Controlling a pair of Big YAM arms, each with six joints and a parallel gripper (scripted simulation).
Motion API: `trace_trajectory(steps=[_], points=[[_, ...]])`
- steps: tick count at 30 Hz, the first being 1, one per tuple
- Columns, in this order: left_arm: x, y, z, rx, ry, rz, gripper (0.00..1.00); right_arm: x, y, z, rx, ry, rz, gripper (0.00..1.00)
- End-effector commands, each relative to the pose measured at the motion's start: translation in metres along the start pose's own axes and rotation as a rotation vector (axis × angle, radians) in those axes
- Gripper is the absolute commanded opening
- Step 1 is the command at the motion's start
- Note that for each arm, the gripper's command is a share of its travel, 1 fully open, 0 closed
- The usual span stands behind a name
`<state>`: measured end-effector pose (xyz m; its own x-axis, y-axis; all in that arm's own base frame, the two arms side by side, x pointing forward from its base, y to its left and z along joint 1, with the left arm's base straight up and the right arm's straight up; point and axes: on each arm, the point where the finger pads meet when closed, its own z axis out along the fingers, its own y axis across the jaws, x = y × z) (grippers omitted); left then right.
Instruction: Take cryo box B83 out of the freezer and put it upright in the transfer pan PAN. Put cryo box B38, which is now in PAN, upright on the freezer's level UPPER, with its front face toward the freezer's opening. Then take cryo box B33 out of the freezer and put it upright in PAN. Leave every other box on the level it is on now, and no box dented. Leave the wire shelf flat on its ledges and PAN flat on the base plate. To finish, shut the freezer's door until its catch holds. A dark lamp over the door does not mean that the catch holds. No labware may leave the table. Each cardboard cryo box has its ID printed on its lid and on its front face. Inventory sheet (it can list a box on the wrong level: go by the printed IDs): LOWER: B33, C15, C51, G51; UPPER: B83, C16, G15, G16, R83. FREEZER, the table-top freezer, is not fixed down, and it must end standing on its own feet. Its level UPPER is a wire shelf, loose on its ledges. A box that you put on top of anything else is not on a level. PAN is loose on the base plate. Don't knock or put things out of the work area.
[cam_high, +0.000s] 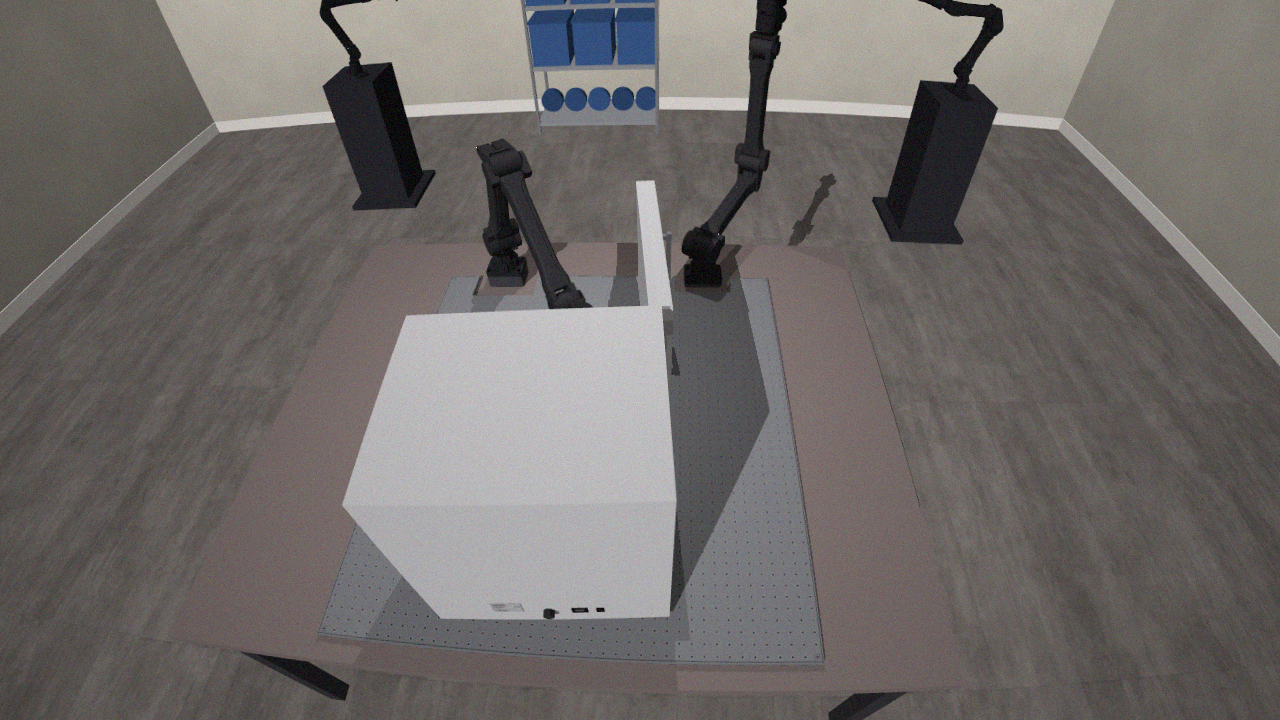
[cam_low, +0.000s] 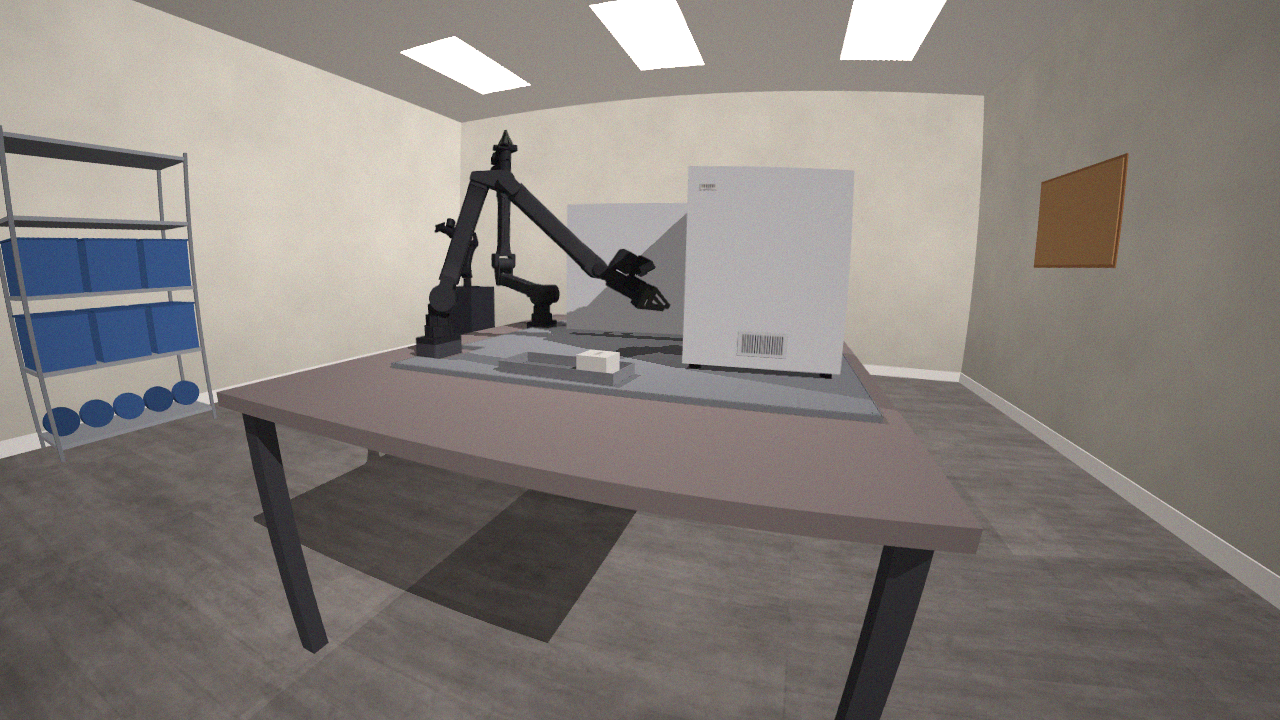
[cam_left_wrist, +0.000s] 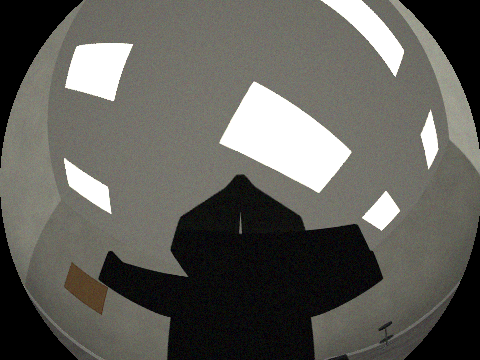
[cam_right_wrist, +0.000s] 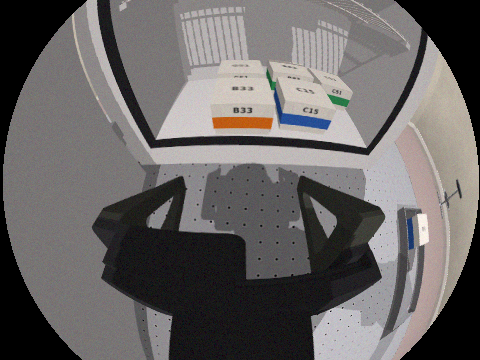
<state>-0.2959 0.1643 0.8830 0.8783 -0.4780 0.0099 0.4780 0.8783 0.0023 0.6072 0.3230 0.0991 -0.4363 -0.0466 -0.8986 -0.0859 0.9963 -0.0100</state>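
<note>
reaching in for box b33 looks like the step in hand; it sits at the front of the freezer's lower level, orange band toward the opening. the right fingers stand wide apart with nothing between them, short of the sill; the left fingers are together, pointing up at the ceiling. the box is cardboard, so probably light and stiff but easily dented: a gentle pinch on its two side walls, low and square, should suit, never a squeeze on the lid. box c15 stands just beside it, leaving only a narrow slot for one finger, while the other side has more open floor. the wire shelf overhead limits lift, so a low, straight pull seems safest, then across to the pan on the bench.
</note>
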Motion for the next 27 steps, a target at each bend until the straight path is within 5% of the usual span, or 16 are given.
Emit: trace_trajectory(steps=[1,5,8,27], points=[[0.013,0.001,0.001,-0.002,0.037,-0.013,0.0,0.006,0.012,0.005,-0.011,-0.026,0.02,1.0],[0.013,0.001,0.001,-0.002,0.037,-0.013,0.0,0.015,0.012,0.007,-0.011,-0.023,0.015,1.0],[0.013,0.001,0.001,-0.002,0.037,-0.013,0.0,-0.024,0.015,-0.002,-0.023,-0.078,0.045,1.0],[0.013,0.001,0.001,-0.002,0.037,-0.013,0.0,-0.02,0.007,0.032,-0.001,-0.042,0.016,1.0]])
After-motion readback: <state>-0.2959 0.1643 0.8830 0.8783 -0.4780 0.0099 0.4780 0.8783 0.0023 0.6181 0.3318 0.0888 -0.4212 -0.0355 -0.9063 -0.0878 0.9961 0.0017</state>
